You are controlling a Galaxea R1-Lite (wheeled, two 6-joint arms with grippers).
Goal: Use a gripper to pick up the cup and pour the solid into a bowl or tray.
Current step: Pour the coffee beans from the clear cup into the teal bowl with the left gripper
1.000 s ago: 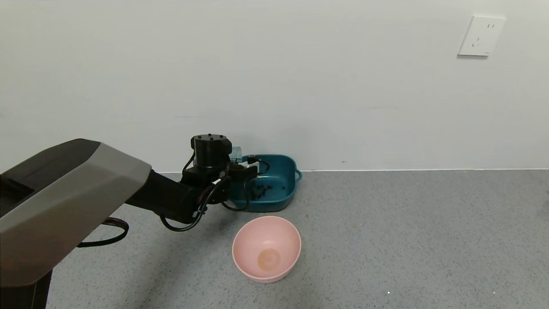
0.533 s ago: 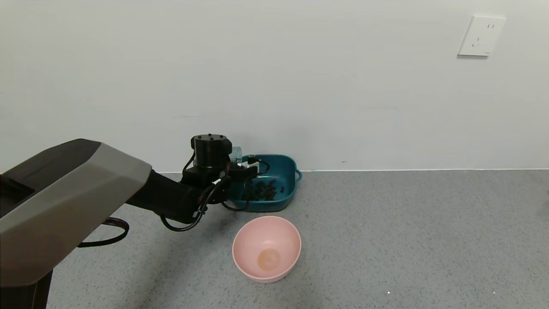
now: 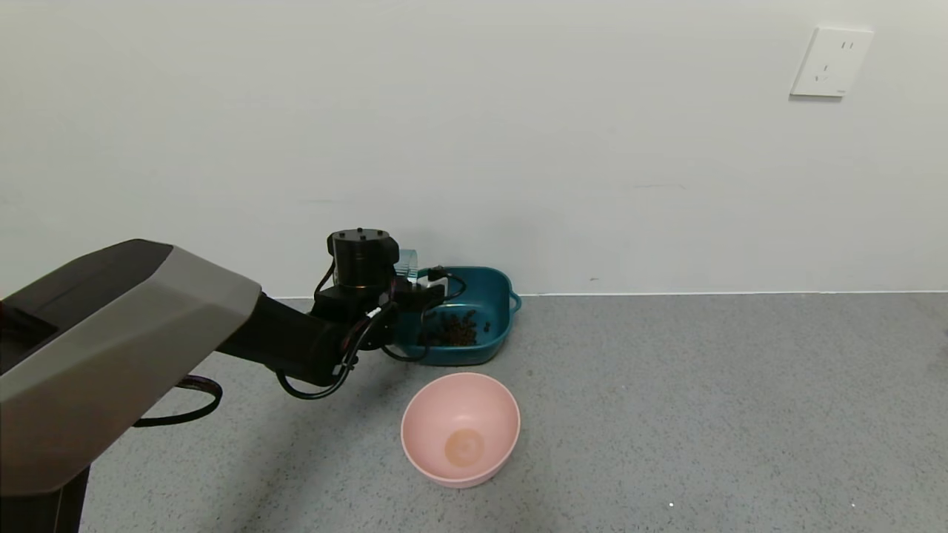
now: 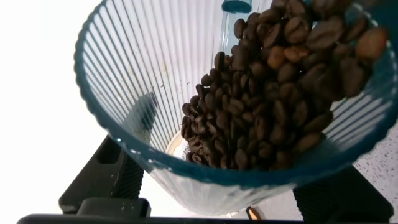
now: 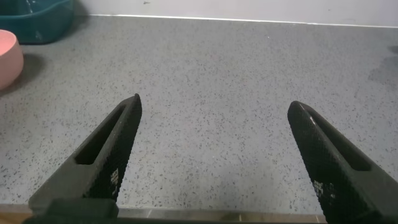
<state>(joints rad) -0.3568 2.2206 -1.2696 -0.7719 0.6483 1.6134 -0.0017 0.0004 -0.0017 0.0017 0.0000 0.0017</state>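
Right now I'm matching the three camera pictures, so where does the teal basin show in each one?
Head view: the teal basin sits by the wall, behind the pink bowl, with the left gripper tipping the cup over it.
Left wrist view: a bit of it at the top right, past the cup's rim; the cup and beans fill most of the picture.
Right wrist view: a corner of it.
Shared landmark: the pink bowl.

The square basin point(image 3: 485, 296) sits on the table top against the wall point(image 3: 518, 148), at about 12 o'clock from the robot. The round bowl point(image 3: 460, 428) lies near it at its 6 o'clock, apart from it. The left tool point(image 3: 415, 285) is at the basin's 9 o'clock edge, gripping the tilted cup point(image 4: 211, 118), whose mouth is over the basin. Coffee beans point(image 4: 273, 93) lie inside the cup and in the basin point(image 3: 459, 329). A wall socket point(image 3: 831, 62) is on the wall far toward 2 o'clock. The right tool point(image 5: 214, 158) hangs spread over bare table top, with the bowl and basin off toward its 10 o'clock.
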